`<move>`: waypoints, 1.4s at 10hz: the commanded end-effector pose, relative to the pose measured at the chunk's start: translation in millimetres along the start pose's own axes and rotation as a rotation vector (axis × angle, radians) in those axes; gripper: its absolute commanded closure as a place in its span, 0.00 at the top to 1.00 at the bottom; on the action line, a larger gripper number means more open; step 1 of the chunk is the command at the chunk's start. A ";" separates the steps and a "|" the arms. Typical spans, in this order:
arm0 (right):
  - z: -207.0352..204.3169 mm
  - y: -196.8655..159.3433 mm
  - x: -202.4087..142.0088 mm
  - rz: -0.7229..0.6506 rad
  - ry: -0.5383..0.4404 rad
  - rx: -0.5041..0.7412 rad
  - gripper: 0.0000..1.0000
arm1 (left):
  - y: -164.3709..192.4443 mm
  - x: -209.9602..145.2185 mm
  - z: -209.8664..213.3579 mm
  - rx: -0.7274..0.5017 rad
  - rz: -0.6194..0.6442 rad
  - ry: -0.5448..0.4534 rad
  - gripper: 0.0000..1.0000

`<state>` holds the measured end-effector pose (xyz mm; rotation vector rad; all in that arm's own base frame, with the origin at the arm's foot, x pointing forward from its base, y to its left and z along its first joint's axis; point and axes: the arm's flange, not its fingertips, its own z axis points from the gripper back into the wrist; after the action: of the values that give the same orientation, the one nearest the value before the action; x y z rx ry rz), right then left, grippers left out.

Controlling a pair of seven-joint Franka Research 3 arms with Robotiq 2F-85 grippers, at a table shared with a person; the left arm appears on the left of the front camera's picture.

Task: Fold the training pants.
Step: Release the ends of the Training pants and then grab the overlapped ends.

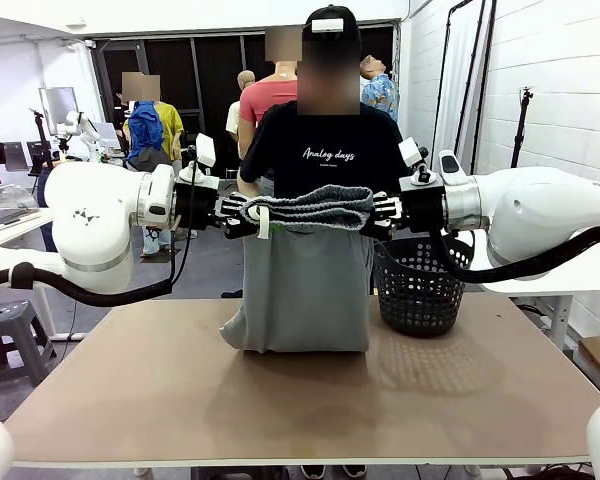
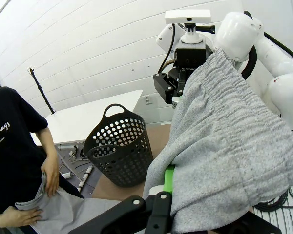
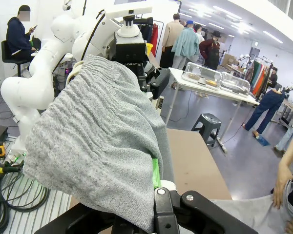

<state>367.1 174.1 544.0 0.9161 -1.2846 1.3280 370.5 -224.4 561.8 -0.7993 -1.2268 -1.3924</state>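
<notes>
Training pants [image 1: 305,280] are clamped at the waist by left gripper [image 1: 248,215] and right gripper [image 1: 380,212]; cloth could be pulled free if the 2 are spread.

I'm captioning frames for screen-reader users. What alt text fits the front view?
The left gripper and right gripper hold the grey training pants up by the two ends of the waistband, the fabric hanging to the table. Behind stands a person in a black T-shirt, beside a black mesh basket.
</notes>
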 end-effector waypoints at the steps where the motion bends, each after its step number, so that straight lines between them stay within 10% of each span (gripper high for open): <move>1: -0.5 2.8 1.2 0.006 -0.002 0.005 0.00 | -0.4 2.7 -0.7 0.008 0.006 0.001 0.00; 14: -0.5 2.8 1.2 0.006 -0.002 0.005 0.00 | -0.4 2.7 -0.7 0.008 0.006 0.001 0.00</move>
<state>367.1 174.1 544.0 0.9162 -1.2846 1.3280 370.5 -224.4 561.8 -0.7992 -1.2268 -1.3925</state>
